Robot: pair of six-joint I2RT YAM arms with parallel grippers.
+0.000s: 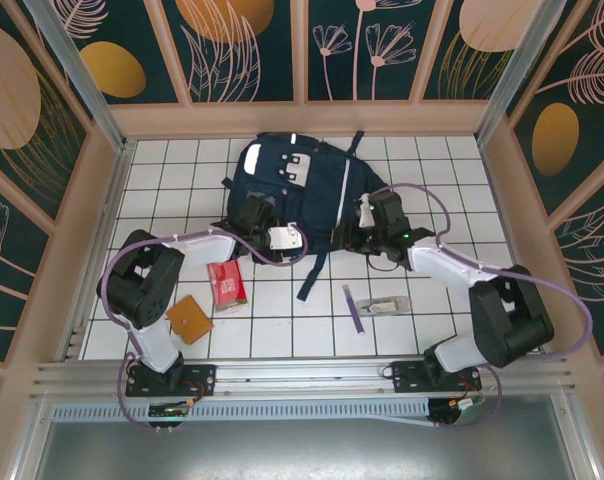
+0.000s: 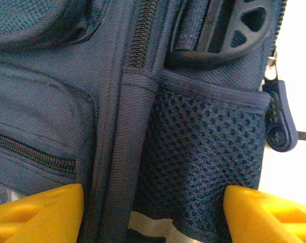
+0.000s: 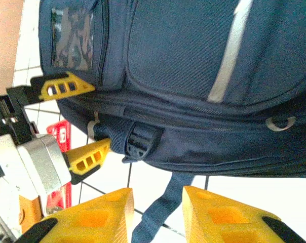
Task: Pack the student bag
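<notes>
While its yellow fingers point(image 2: 39, 215) stand spread wide, the left pincer point(image 2: 154, 205) has a band of the large navy-blue fabric student bag point(image 1: 317, 190) between them: a vertical seam and a dark mesh side pocket point(image 2: 203, 147). I cannot tell whether either finger presses the cloth. The right wrist view has this same pincer straddling the bag's near edge, one finger over the front panel and one below it, beside a black buckle loop point(image 3: 140, 142).

The right pincer point(image 3: 157, 202) is parted by a narrower gap. A dark-blue webbing strap point(image 3: 153, 225) hangs across that gap, but it looks thinner than the opening, so I judge nothing is pinched.

The bag lies flat on the white-tiled desk point(image 1: 182, 170), front panel up, in the middle of the far half. Its long axis seems to run roughly left to right across from the arm bases, slightly slanted. It lies straight ahead of both pincers, the left at its near-left edge and the right at its near-right edge, so neither arm is clearly closer.

Loose things wait behind the pincers, nearer the bases. A red rectangular packet point(image 1: 227, 283) lies on the left arm's side and a slim purple pen point(image 1: 354, 308) on the right arm's. Whichever arm fetches one will likely have to draw back from the bag first.
</notes>
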